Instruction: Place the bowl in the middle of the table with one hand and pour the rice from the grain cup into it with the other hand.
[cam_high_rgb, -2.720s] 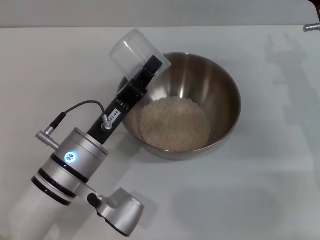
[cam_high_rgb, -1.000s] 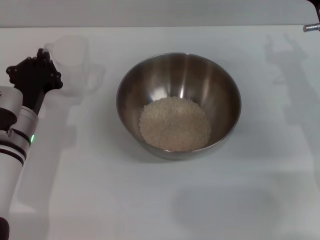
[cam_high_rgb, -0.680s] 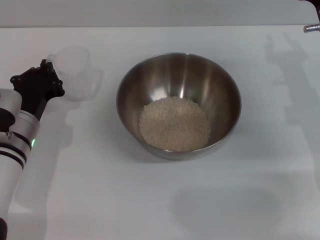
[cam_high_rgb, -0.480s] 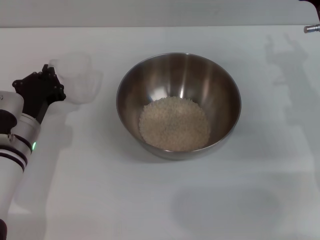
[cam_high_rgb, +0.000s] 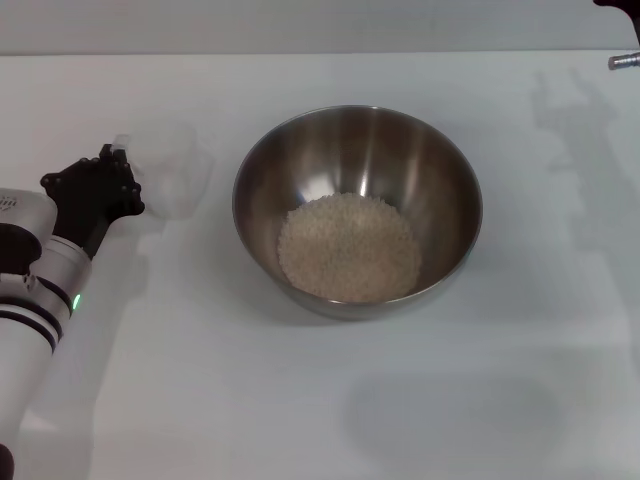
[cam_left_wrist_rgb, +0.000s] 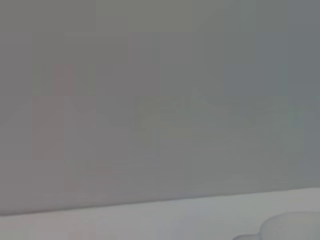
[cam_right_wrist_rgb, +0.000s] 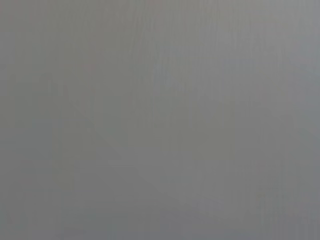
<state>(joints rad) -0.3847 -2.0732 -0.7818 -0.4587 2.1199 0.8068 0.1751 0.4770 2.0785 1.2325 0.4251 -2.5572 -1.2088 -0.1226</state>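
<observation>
Bowl (cam_high_rgb: 357, 210) sits mid-table (cam_high_rgb: 330, 400), rice (cam_high_rgb: 348, 247) heaped inside. Grain cup (cam_high_rgb: 165, 170) stands upright on table, left of bowl, apart from it, looks empty. Left gripper (cam_high_rgb: 112, 172) just beside cup, on cup's left; jaw state cannot tell, contact with cup unclear. Right gripper (cam_high_rgb: 622, 35) barely visible at far right corner, well apart, jaws part open. Judgement: pour looks done; left arm nearer cup.
</observation>
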